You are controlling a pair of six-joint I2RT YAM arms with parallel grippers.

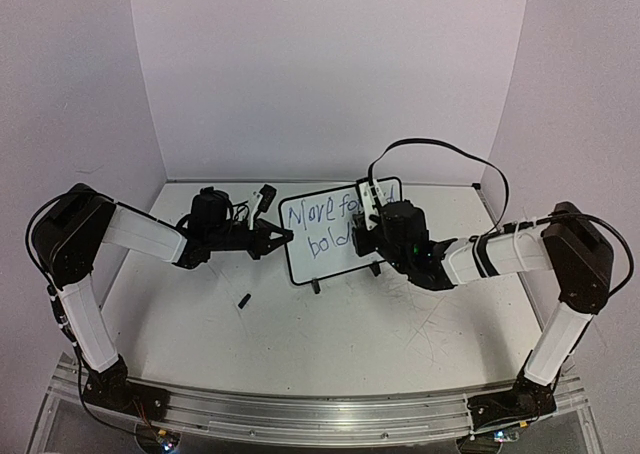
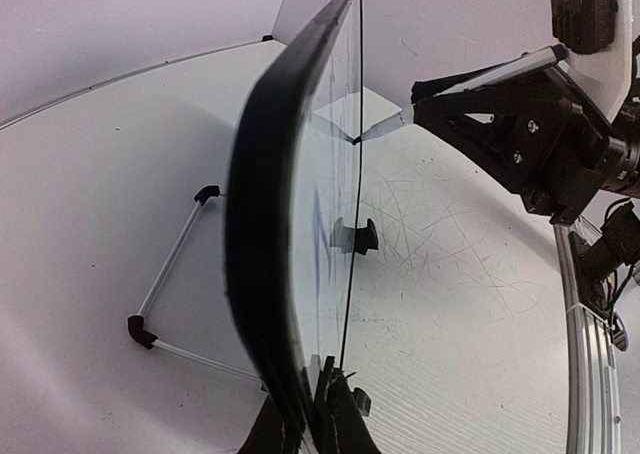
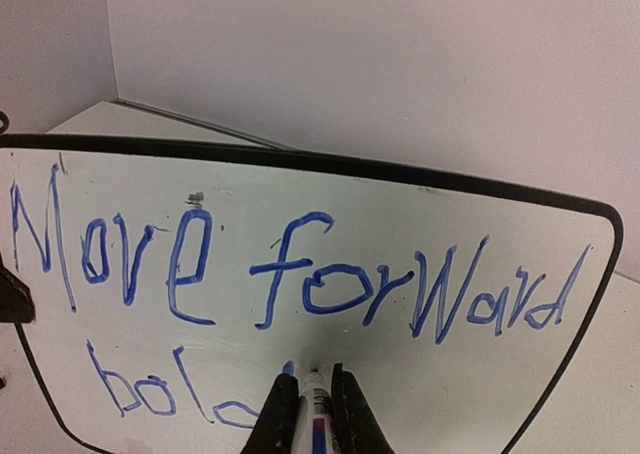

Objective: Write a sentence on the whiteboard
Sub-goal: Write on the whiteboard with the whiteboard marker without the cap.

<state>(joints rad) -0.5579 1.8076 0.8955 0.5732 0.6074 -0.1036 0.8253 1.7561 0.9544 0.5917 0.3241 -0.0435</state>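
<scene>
- The whiteboard point(image 1: 322, 264) stands upright on its 2 feet near the middle of the table point(image 1: 350, 344). Its writing face is turned toward the near edge, and its wire stand point(image 2: 175, 264) props it from the far side.
- The left gripper point(image 1: 283, 236) is clamped narrow on the board's left edge. The left wrist view shows the black frame pinched between the jaws.
- The right gripper point(image 3: 314, 429) is closed on a marker point(image 3: 314, 399). The tip touches the board's face on the lower line.
- The sentence point(image 3: 300, 274) is part done. Line 1 reads "Move forward" and looks complete. Line 2 shows "bol" and a round stroke, with the tip at that 4th letter.
- Judgement: the step in hand is finishing the 4th letter, with more of line 2 likely to follow.
- To do it well:
  - Press lightly and square to the face, since the board can tip toward the far side.
  - Let the left clamp take the push.
  - Match the height of the existing letters.
  - Lift the tip clear between strokes.
  - The lower line has ample bare space to the right.
- A small black item point(image 1: 243, 300) lies on the table, near and left of the board. It is too small to identify.
</scene>
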